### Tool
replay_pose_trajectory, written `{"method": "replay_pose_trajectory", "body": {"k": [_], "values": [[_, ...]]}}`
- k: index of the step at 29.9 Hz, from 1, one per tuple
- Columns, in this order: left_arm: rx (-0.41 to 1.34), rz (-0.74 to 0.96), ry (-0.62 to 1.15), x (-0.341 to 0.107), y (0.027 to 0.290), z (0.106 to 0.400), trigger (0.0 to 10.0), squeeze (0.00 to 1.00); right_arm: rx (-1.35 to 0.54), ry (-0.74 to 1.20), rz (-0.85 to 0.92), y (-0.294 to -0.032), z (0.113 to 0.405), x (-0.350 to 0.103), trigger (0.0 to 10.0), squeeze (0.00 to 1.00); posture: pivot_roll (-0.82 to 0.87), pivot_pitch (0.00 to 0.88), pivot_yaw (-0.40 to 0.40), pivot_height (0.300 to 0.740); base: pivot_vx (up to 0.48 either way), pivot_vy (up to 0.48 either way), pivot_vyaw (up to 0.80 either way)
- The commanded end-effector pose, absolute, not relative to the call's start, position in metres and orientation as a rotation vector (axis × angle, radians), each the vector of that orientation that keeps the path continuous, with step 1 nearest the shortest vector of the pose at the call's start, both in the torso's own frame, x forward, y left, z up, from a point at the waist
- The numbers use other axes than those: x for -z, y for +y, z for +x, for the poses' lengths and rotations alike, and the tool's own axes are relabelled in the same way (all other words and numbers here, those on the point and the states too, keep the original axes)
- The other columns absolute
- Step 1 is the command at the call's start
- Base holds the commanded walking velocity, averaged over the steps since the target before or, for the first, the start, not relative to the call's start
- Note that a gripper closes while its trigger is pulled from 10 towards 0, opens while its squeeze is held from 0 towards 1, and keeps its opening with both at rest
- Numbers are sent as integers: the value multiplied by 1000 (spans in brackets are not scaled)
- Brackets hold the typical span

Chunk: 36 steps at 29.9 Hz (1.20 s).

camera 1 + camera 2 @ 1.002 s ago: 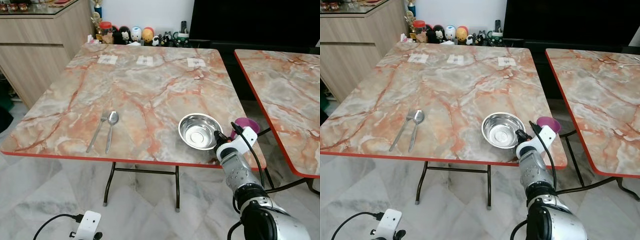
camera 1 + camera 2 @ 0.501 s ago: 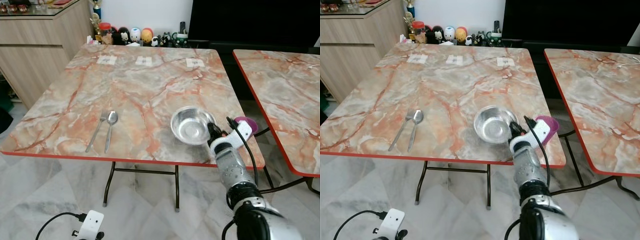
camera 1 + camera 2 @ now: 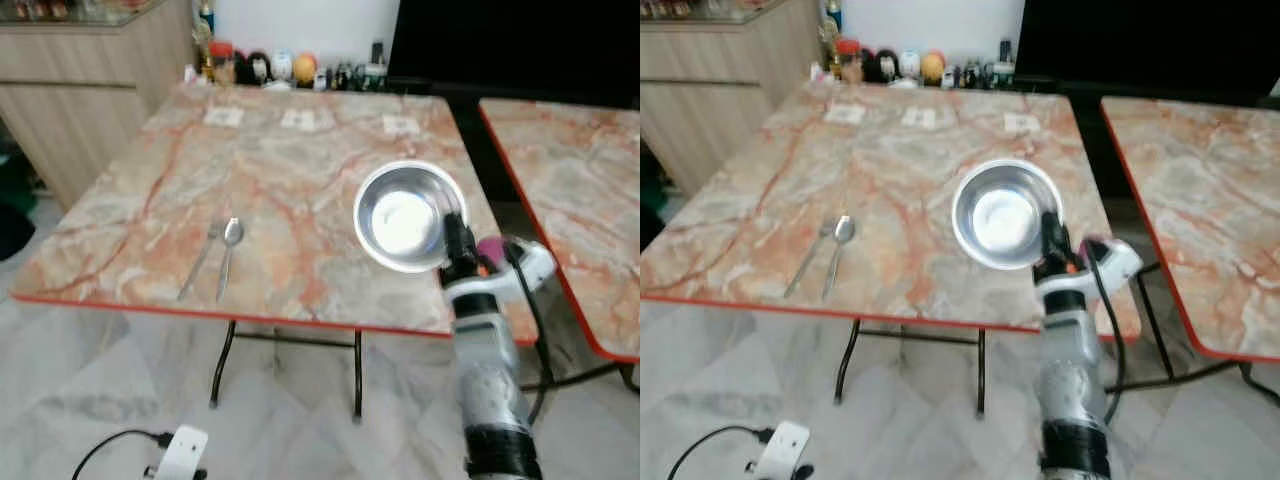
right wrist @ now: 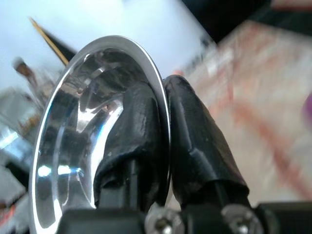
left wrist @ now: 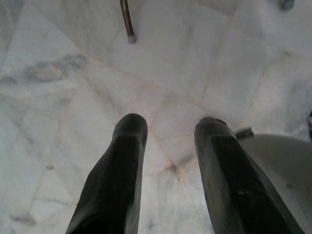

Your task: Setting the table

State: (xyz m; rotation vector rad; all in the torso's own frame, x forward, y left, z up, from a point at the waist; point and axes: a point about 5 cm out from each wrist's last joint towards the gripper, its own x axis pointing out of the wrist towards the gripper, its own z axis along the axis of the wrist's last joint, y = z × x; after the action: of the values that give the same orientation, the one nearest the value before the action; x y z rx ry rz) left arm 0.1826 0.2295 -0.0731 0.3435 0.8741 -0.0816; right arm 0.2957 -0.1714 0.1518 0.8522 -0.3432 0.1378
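Right wrist view: bowl rim between right gripper fingers

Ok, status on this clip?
Right pincer shut on bowl rim, bowl raised and tilted above table. Left pincer open, idle near floor. Fork, spoon left of bowl.

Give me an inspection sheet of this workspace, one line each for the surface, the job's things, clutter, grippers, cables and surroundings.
Surface: marble-pattern table with red edging; second table at the right.
Job's things: steel bowl lifted and tilted, its inside facing the camera; fork and spoon lie side by side near the front edge.
Clutter: three paper tags and figurines at the far edge.
Grippers: right gripper pinches the bowl's rim; left gripper open, hanging over the floor.
Cables: black cable by the left wrist; another on the right arm.
Surroundings: wooden cabinet, marble floor, purple object.
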Motion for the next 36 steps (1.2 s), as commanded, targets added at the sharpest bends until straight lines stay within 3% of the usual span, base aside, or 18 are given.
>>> {"method": "replay_pose_trajectory", "body": {"k": [1, 11, 12, 13, 14, 19, 22, 25, 36], "values": [[81, 351, 876, 74, 229, 180, 10000, 0, -155, -406, 912, -167, 282, -165, 0, 0, 108, 16, -52, 740, 0, 0, 0], [44, 300, 872, 75, 228, 180, 10000, 0, -28, -324, 933, -176, 240, -135, 0, 0, 111, 11, -55, 740, 0, 0, 0], [38, 295, 877, 75, 228, 179, 10000, 0, 19, -290, 917, -180, 235, -126, 3451, 0, 111, 7, -51, 740, 0, 0, 0], [37, 294, 879, 75, 228, 179, 10000, 0, 35, -281, 912, -181, 234, -123, 3451, 0, 111, 7, -51, 740, 0, 0, 0], [36, 295, 880, 75, 228, 179, 10000, 0, 60, -276, 920, -184, 231, -123, 10000, 0, 112, 2, -47, 740, 0, 0, 0], [31, 295, 883, 76, 228, 179, 10000, 0, 119, -281, 885, -194, 226, -128, 10000, 0, 100, 0, -40, 740, 0, 0, 0], [27, 292, 887, 76, 230, 178, 10000, 0, 165, -247, 687, -214, 222, -127, 10000, 0, 87, 0, -32, 740, 0, 0, 0], [28, 292, 889, 75, 230, 179, 10000, 0, 133, -249, 603, -218, 228, -132, 10000, 0, 86, 0, -31, 740, 0, 0, 0], [7, 279, 873, 72, 233, 184, 10000, 0, -26, -298, 379, -201, 257, -161, 10000, 0, 104, 0, -46, 740, 0, 0, 0]]}}
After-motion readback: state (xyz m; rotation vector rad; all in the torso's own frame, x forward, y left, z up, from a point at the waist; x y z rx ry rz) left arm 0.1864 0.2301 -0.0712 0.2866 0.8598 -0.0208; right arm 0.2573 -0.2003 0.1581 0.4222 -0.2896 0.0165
